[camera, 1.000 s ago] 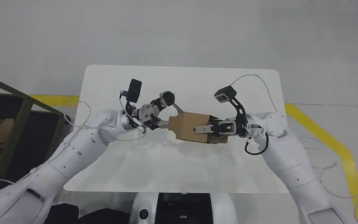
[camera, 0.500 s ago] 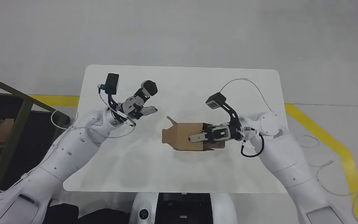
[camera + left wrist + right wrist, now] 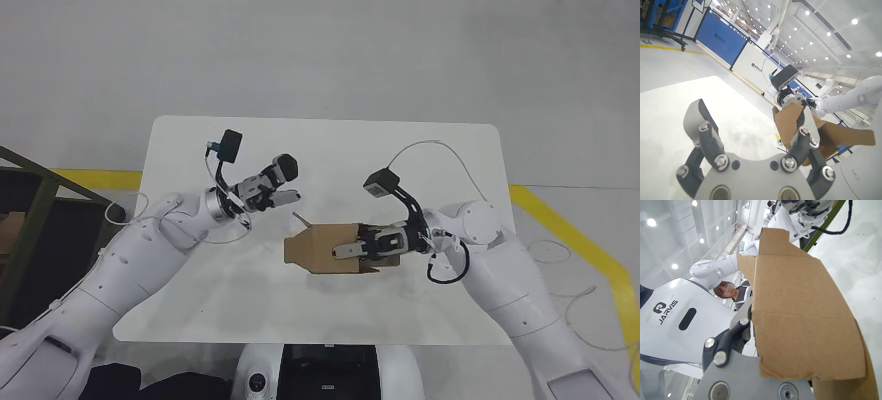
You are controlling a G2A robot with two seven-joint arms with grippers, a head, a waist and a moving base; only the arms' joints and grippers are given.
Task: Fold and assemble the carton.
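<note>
1. Finding: the carton (image 3: 318, 248) is over the near middle of the tabletop (image 3: 420, 160). It is partly erected and its flaps are loose. It does not rest on the surface but is held well above it.
2. The right gripper (image 3: 348, 250) has its fingers clamped on the carton wall at the end nearest that arm. The grip looks firm, but the right wrist view shows only one finger beside the board.
3. The left gripper (image 3: 751, 108) has its fingers spread wide and holds nothing. It hangs near the carton's far corner, apart from it.
4. Judgement: the step in hand is to bring the left fingers onto an open flap and fold it in.
5. Recommendation: I would keep the right arm fixed as the anchor. I would approach the flap squarely and press close to its crease, not at its tip.
6. Risk: the board looks thin. A push off the crease could buckle the panel or twist the carton within the right fingers, so I would go slowly and watch the top view.
</note>
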